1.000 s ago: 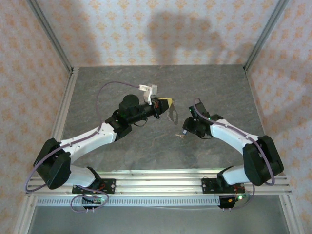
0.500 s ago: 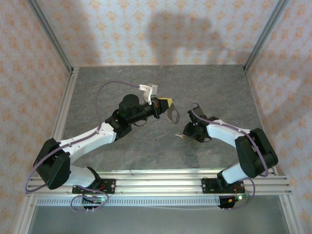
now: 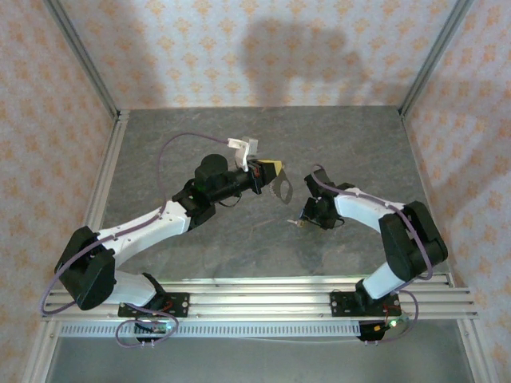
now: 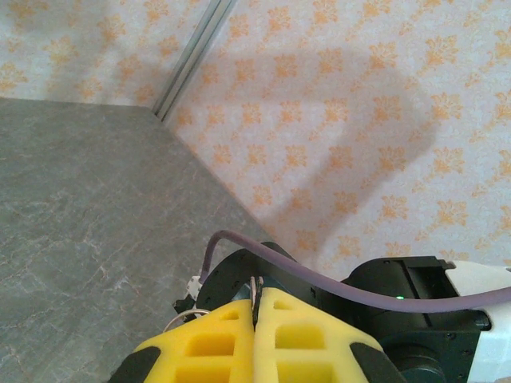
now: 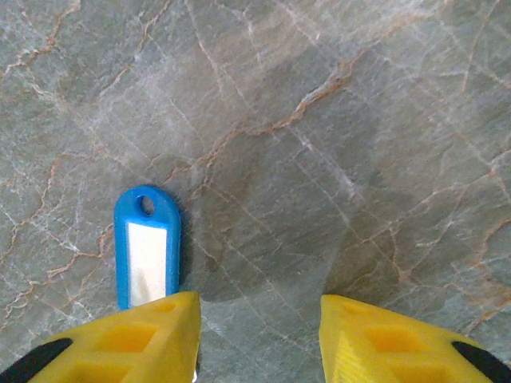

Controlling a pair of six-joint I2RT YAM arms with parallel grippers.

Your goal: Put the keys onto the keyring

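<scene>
My left gripper [image 3: 270,171] is held above the table, shut on the keyring [image 3: 282,188], a thin pale oval loop hanging from its tip. In the left wrist view the yellow fingers [image 4: 215,339] press together on the ring's thin wire [image 4: 255,289]. The key [image 3: 297,224] lies flat on the table just in front of my right gripper [image 3: 310,214]. Its bright blue head [image 5: 146,246] with a white panel lies by the left finger [image 5: 136,339], its lower end hidden under it. My right gripper [image 5: 259,311] is open over bare table with nothing between its fingers.
The grey marbled table [image 3: 239,136] is walled by patterned panels, with aluminium rails at the left [image 3: 108,171] and along the near edge [image 3: 263,295]. A purple cable [image 4: 319,267] loops over the right arm's wrist in the left wrist view.
The right arm's elbow has swung in toward the left while its gripper stays by the key. The left arm and the keyring have not moved.
</scene>
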